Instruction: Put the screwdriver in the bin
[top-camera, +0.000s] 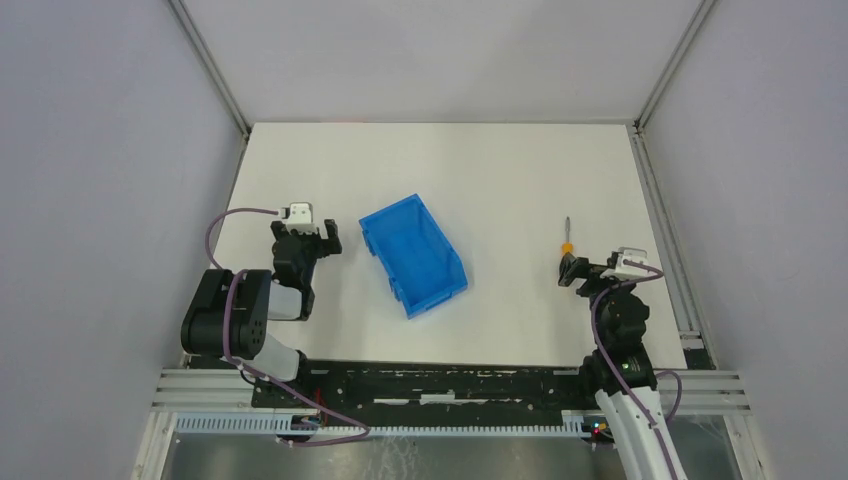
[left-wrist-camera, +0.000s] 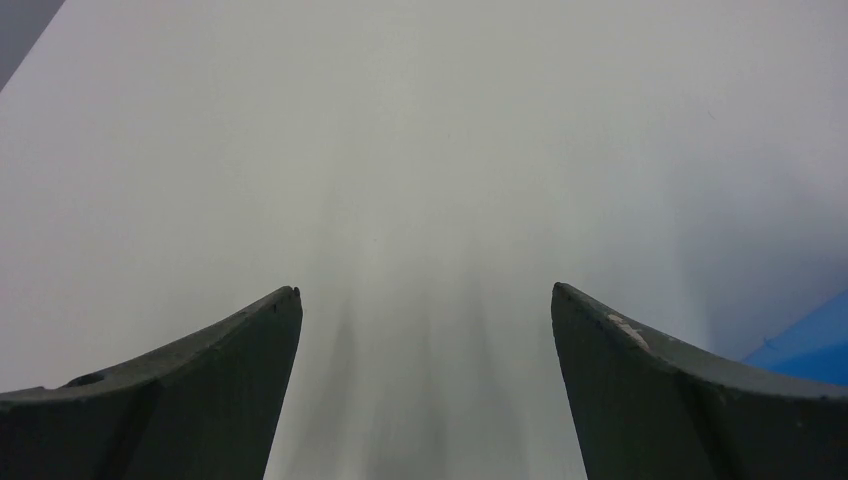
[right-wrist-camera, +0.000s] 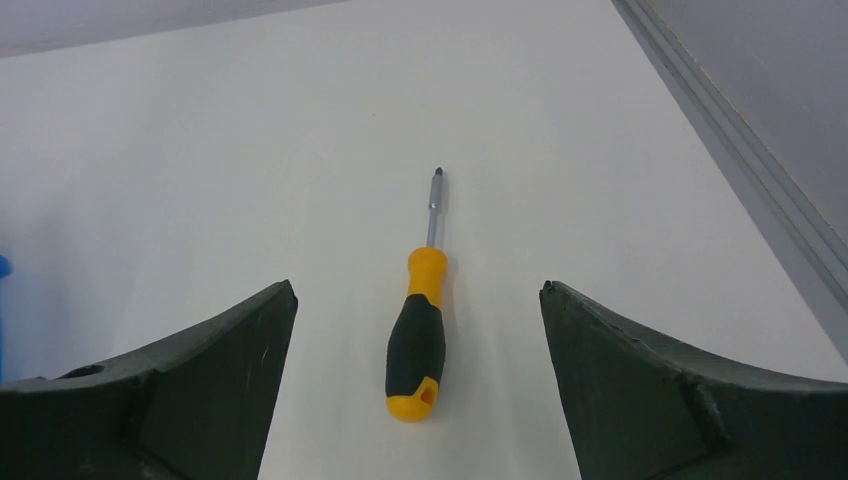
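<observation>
1. Top cam: whole layout. Bright blue rectangular open-top plastic bin (top-camera: 436, 291) sits mid-counter, turned at a diagonal. The small screwdriver w/ black-and-orange handle and thin grey shaft (top-camera: 567, 238) lies well to the right of it on the white counter (top-camera: 480, 170), tip pointing to the far edge.
2. In the top cam only the shaft and orange collar show. The black part of the handle is hidden under the right arm's head.
3. Right wrist cam gives what the top cam can't: the full screwdriver, flat on the counter, handle end nearest the lens. A blue sliver of the bin shows at the left edge.
4. Right end effector (right-wrist-camera: 417, 285): released, fingers spread wide. One finger is on each side of the handle w/ clear gaps, touching nothing and holding nothing. Height above the counter: can't tell.
5. Left wrist cam: only bare counter between the fingers, plus a blue corner of the bin at lower right.
6. Left end effector (left-wrist-camera: 424, 290): also released, fingers wide apart, holding nothing. It's just left of the bin, not touching it.
7. Bin: the top cam looks into it and only its own blue floor and walls show. The screwdriver is outside it, on the counter.
</observation>
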